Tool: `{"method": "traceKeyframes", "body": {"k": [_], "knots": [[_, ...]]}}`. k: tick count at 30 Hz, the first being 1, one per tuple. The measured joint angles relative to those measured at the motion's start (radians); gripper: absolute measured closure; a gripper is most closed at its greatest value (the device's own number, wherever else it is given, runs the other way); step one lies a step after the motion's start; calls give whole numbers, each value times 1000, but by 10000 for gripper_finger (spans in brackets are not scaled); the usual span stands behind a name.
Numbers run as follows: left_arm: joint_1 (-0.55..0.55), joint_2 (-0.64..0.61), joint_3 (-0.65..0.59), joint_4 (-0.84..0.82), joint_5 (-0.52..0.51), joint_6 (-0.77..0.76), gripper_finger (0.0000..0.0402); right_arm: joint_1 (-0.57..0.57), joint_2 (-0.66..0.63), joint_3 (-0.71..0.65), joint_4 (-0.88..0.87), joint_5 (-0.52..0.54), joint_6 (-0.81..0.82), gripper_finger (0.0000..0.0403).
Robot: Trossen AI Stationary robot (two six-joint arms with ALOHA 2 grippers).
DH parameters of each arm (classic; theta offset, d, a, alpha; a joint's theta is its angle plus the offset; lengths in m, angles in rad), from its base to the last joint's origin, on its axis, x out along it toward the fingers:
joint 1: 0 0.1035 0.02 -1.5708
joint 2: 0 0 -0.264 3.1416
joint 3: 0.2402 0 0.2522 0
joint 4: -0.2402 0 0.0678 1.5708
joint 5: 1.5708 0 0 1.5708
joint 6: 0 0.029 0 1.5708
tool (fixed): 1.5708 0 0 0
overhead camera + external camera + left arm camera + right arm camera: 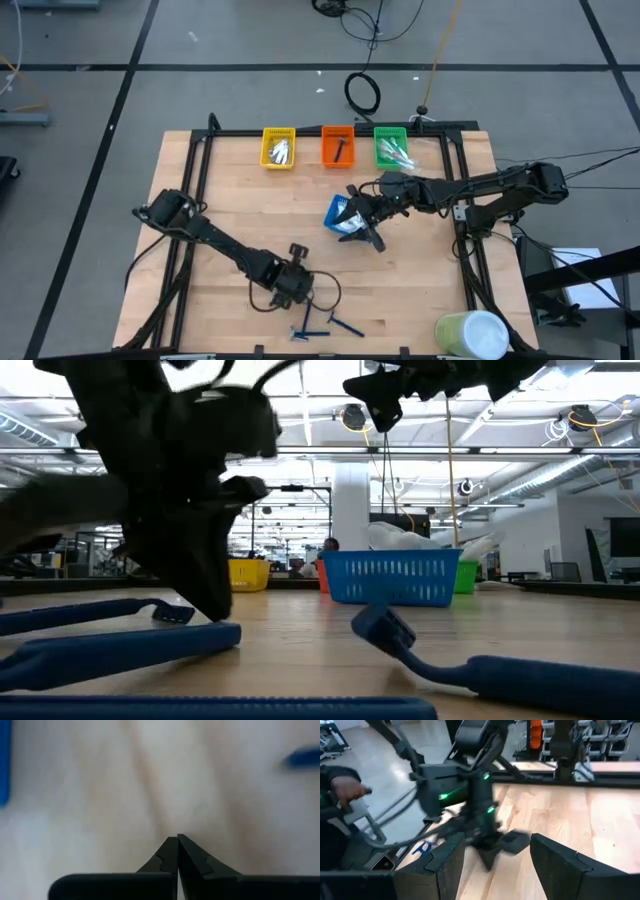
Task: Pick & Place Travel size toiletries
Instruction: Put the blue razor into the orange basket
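Three dark blue razors (305,330) (347,325) lie flat on the wood near the table's near edge; in the low view they fill the foreground (120,645) (480,665). My left gripper (296,292) (177,838) points down, shut and empty, its tip (215,610) just above the table beside one razor. My right gripper (368,232) (497,851) is open and empty, raised over the right rim of the blue tray (340,213) (390,578), which holds white sachets (350,226).
Along the far edge stand a yellow tray (278,147) with silvery packets, an orange tray (338,146) with a dark razor and a green tray (392,147) with pale sticks. A big pale green-and-white cylinder (472,335) stands at the near right corner. A person's hand (345,787) shows beyond the table.
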Motion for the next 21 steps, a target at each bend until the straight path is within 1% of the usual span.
{"method": "traceKeyframes", "body": {"k": [4,7,8,10,13,16,18,19,21], "knots": [[15,-31,-3,-112,-50,-43,393,37,0,0,-65,-2,-4,190],[11,-74,-4,-100,-97,-22,394,83,0,0,-112,6,-31,190],[10,-91,-1,-91,-119,-16,397,105,0,0,-119,23,-40,190],[6,-128,-8,-80,-150,-7,400,167,0,0,-123,114,-54,190],[6,-186,-65,-1,-175,3,395,284,0,0,-122,270,-61,190],[6,-265,-165,162,-189,19,400,419,21,0,-116,464,-35,190],[6,-313,-244,303,-192,21,399,506,54,0,-122,596,-10,190],[6,-333,-281,365,-193,24,397,540,81,1,-125,643,17,190],[6,-367,-345,501,-194,54,395,595,151,25,-124,697,95,190]]}}
